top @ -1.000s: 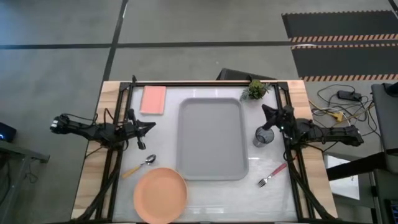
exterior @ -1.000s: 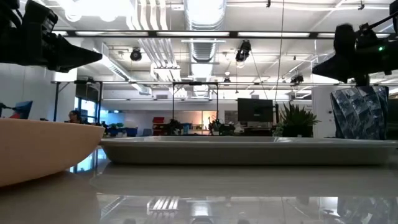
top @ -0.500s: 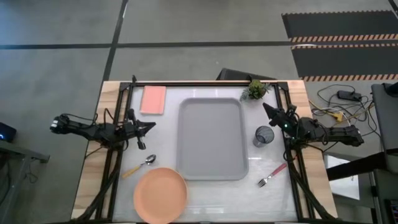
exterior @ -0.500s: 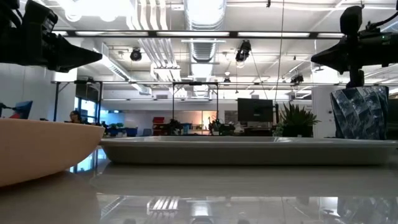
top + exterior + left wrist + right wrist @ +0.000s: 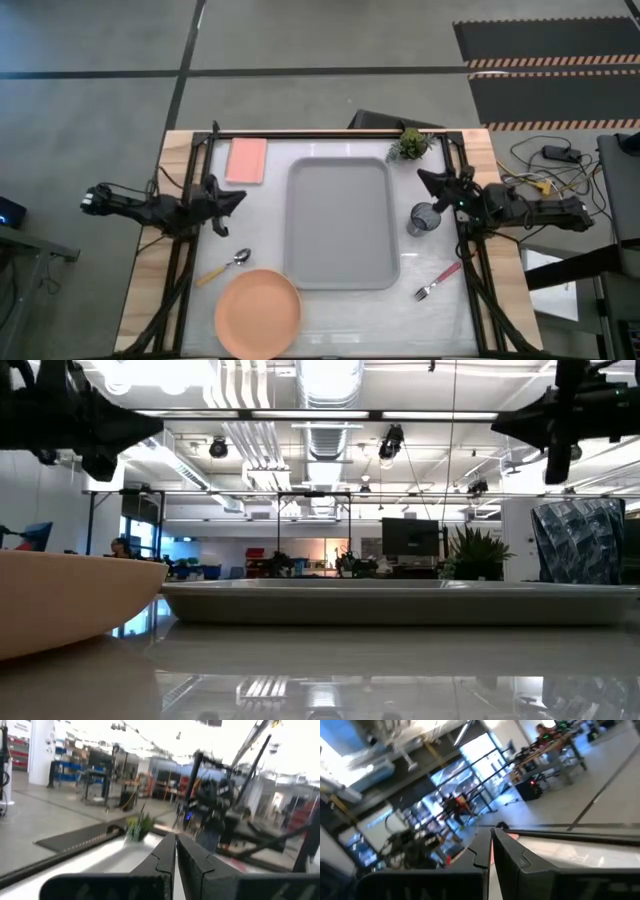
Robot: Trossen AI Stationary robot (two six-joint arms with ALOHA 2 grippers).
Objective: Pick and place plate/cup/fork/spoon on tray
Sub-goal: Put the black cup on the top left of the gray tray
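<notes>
The salmon-orange plate point(image 5: 258, 313) lies flat at the table's near edge, left of the grey tray point(image 5: 340, 166). The dark tumbler cup point(image 5: 424, 218) stands upright on the table just right of the tray. The pink-handled fork point(image 5: 438, 281) lies near the right front. The tan-handled spoon point(image 5: 225, 266) lies beside the plate's far left side. My left gripper point(image 5: 240, 197) hovers shut and empty left of the tray; its fingers meet in the left wrist view point(image 5: 176, 844). My right gripper point(image 5: 421, 178) hovers shut and empty above the table, beyond the cup's far side point(image 5: 491, 836).
A pink rectangular pad point(image 5: 247, 160) lies at the far left and a small potted plant point(image 5: 411, 143) stands at the far right corner. Black frame rails run along the table's left, right and far sides. The tray's floor holds nothing.
My right gripper has risen away from the cup and gone a little toward the tray, turning about its own axis; the cup stays standing where it was. My left gripper has rolled about its own axis and risen slightly.
</notes>
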